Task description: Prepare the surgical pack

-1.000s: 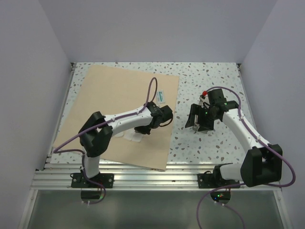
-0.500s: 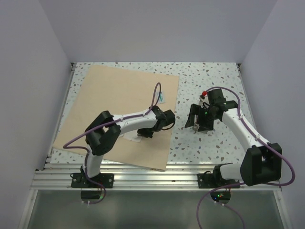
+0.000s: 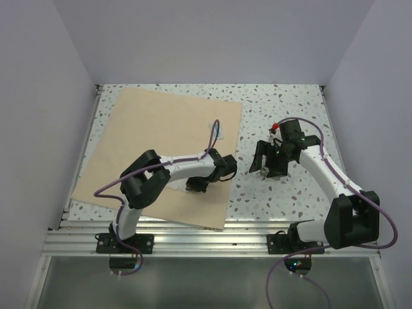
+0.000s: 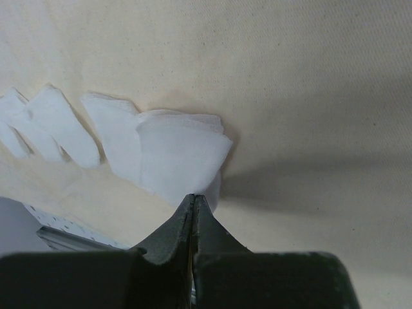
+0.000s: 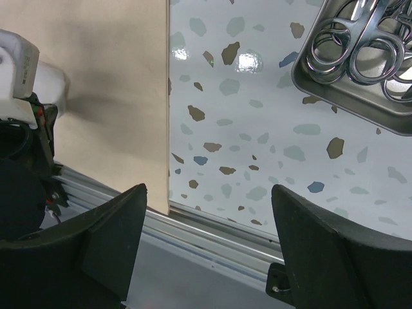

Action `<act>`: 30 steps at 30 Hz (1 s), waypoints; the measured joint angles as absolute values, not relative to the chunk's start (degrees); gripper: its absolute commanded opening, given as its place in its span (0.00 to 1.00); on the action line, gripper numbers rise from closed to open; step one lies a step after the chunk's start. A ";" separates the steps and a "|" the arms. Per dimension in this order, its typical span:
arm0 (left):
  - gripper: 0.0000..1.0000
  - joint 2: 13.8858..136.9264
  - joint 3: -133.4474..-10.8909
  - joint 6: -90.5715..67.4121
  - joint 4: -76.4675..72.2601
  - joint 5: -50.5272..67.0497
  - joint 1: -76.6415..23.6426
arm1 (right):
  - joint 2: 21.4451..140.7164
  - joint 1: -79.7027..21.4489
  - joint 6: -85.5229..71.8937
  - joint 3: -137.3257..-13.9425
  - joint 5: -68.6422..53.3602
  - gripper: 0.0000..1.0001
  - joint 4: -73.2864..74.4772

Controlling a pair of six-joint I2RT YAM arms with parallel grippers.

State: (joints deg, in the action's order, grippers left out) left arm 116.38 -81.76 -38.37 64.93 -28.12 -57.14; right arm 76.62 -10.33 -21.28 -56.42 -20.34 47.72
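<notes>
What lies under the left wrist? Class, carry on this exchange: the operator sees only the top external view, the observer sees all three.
Observer: Several white gauze squares lie in a row on the tan wrap sheet.
Operator: Is the left end effector gripping one?
Observer: The left end effector is shut, its tips at the nearest square's lower corner. Whether cloth is pinched between them does not show.
Operator: And on the right?
Observer: The right end effector is open and empty over the speckled tabletop. The steel tray, with ring-handled instruments in it, lies apart from it, beyond its right finger.
</notes>
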 measured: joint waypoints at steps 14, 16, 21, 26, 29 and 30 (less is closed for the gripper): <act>0.03 118.65 -83.70 -39.68 65.43 -27.20 -57.89 | 76.62 -10.33 -21.15 -55.79 -20.51 0.82 47.29; 0.11 118.72 -83.72 -39.94 65.47 -27.22 -57.89 | 76.62 -10.33 -21.10 -55.79 -20.51 0.82 47.29; 0.25 118.72 -83.79 -40.53 65.71 -27.51 -57.89 | 76.62 -10.33 -20.93 -55.72 -20.51 0.82 47.27; 0.35 118.69 -83.94 -41.01 66.11 -27.68 -57.89 | 76.62 -10.33 -20.91 -55.48 -20.53 0.83 47.22; 0.38 118.69 -83.94 -41.10 66.13 -27.75 -57.89 | 76.62 -10.33 -20.91 -55.48 -20.53 0.83 47.20; 0.39 118.69 -83.94 -41.10 66.11 -27.77 -57.89 | 76.62 -10.33 -20.91 -55.48 -20.53 0.83 47.20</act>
